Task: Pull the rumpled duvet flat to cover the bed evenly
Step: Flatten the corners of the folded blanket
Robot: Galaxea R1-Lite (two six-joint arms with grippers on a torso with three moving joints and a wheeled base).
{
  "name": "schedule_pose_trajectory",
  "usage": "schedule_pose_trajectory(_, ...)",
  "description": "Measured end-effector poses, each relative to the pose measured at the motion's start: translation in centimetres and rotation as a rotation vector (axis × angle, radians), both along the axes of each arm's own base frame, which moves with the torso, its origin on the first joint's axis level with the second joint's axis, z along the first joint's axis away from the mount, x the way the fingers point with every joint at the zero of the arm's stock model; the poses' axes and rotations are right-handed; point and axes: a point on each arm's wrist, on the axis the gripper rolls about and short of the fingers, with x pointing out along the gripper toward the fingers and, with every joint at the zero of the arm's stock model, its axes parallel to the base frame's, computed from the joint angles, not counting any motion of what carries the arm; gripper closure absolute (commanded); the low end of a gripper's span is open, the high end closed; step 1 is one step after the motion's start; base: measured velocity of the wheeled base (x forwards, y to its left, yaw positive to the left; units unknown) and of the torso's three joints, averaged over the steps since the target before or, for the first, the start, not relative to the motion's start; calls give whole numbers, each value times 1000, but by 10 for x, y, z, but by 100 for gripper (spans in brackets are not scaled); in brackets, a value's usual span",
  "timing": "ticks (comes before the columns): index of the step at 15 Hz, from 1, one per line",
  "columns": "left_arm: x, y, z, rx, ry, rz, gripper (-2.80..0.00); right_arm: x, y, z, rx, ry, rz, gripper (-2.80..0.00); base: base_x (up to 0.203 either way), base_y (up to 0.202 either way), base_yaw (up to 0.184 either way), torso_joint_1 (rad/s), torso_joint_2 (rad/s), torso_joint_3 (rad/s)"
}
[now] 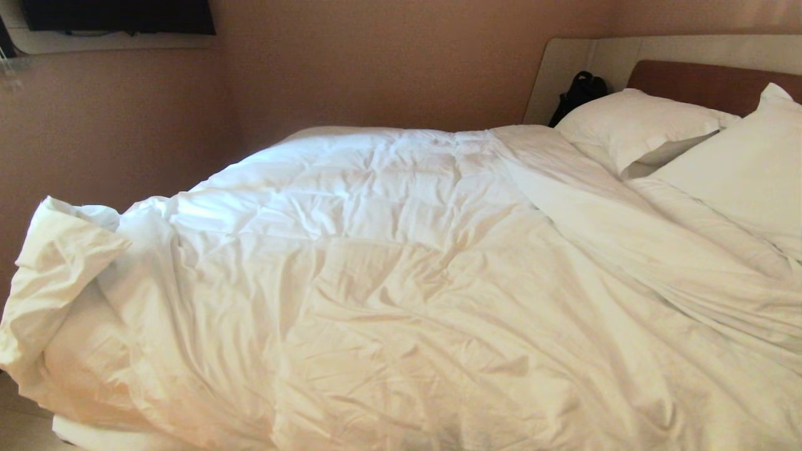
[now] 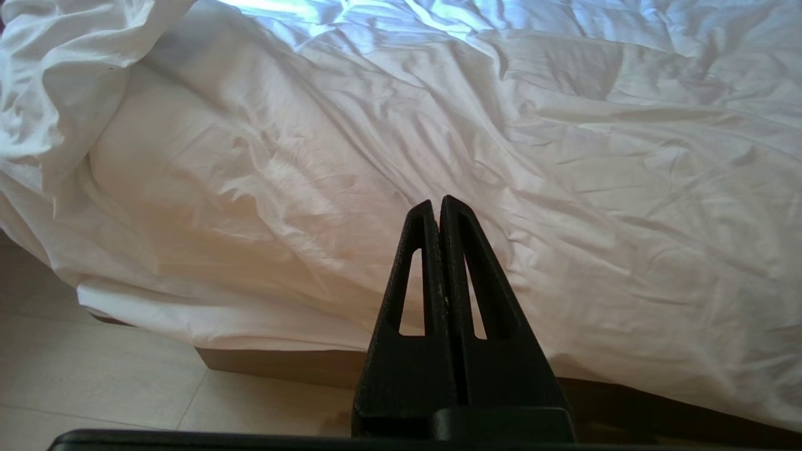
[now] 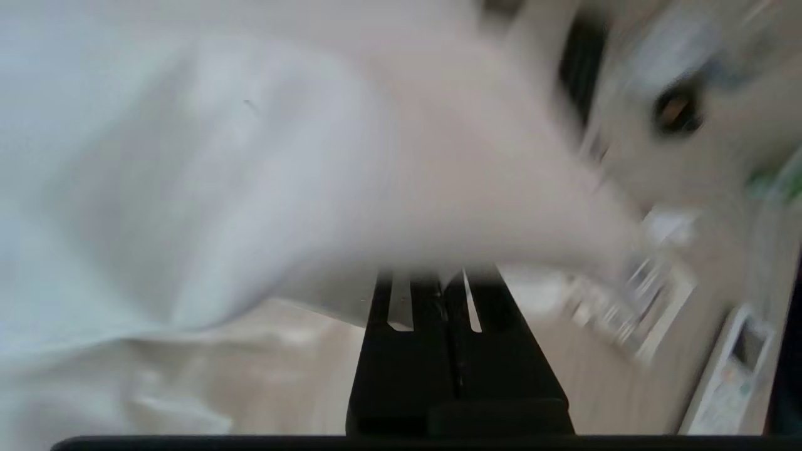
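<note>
Rumpled duvet [image 1: 388,282] is spread over the bed [image 1: 708,84], bunched at the foot corner. Two pillows [image 1: 633,128] are set at the headboard. Right gripper [image 3: 438,279] is clamped on duvet fabric. Left gripper [image 2: 437,207] is closed, empty, beside the duvet's hanging edge.

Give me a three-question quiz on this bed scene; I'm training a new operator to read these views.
1. True or false: the left gripper holds the duvet.
2. How many pillows show at the headboard? A) none B) two C) four
3. Fill in: the right gripper has its jaws shut on the ____.

Key: 1 false, its jaws are shut on nothing, short of the cloth. 2 B. 3 duvet; white fabric hides the tips.
</note>
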Motion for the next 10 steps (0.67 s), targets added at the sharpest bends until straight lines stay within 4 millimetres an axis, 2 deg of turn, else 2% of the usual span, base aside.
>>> schedule_pose_trajectory(4,0,0,0,0,0,-2,0,-16,16,77,-161,-157,51,0,0,0,0,0,0,0)
schedule_pose_trajectory(7,0,0,0,0,0,-2,0,-24,23,104,-175,-189,66,0,0,0,0,0,0,0)
schedule_pose_trajectory(10,0,0,0,0,0,-2,0,-35,23,122,-182,-200,25,0,0,0,0,0,0,0)
